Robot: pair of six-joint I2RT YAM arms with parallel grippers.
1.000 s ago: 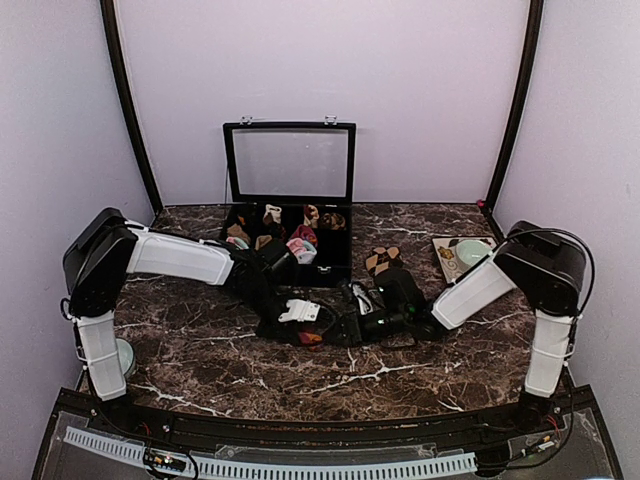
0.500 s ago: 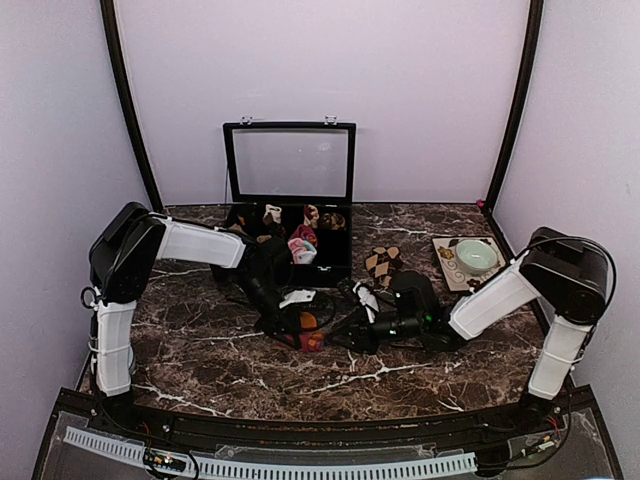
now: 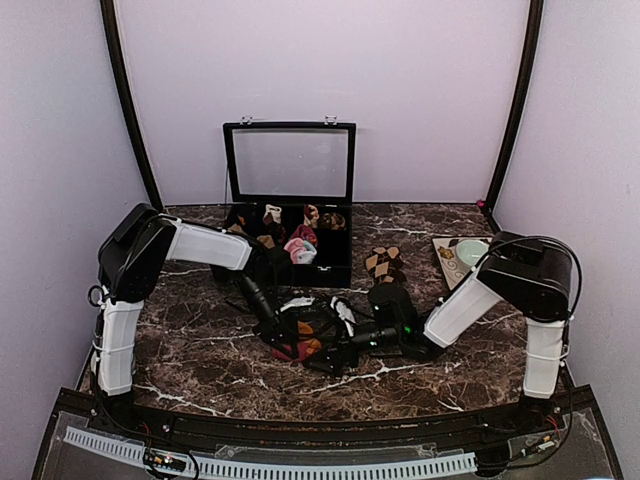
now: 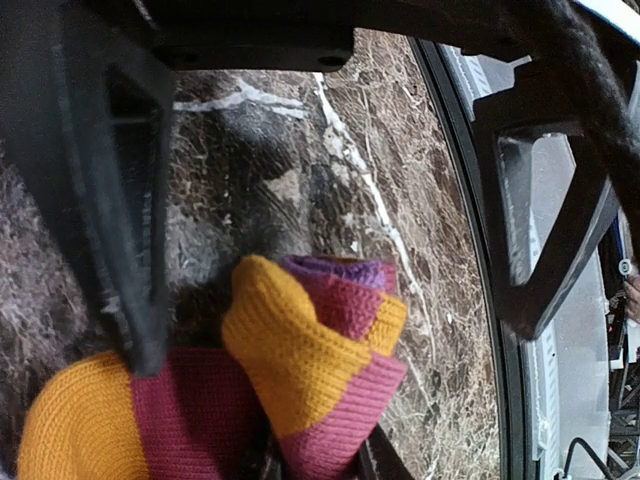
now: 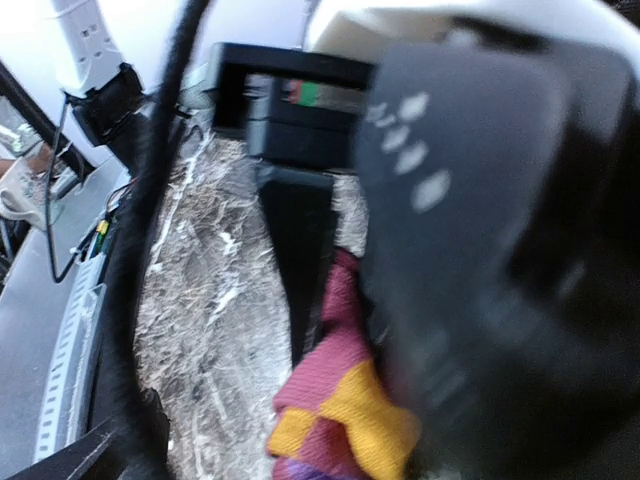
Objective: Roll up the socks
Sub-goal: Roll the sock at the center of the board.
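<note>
Marble table [image 3: 200, 365]: open black case [image 3: 341, 270] at back, diamond socks [image 3: 383, 262] beside, magenta sock [image 3: 298, 346] centre, tray [image 3: 446, 257] right.

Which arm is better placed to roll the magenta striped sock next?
Probably left. The left gripper already pinches the folded magenta striped sock, so it can turn the roll. The right gripper sits beside the sock with its jaws apart, holding nothing.

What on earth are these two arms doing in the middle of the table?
Both arms meet at the middle of the marble table over a magenta sock with orange patches, partly bunched into a roll. The left gripper is at one side of it and the right gripper at the other; whether either actually grips it is unclear. A brown diamond-pattern sock lies untouched farther back, beside the open black box.
</note>
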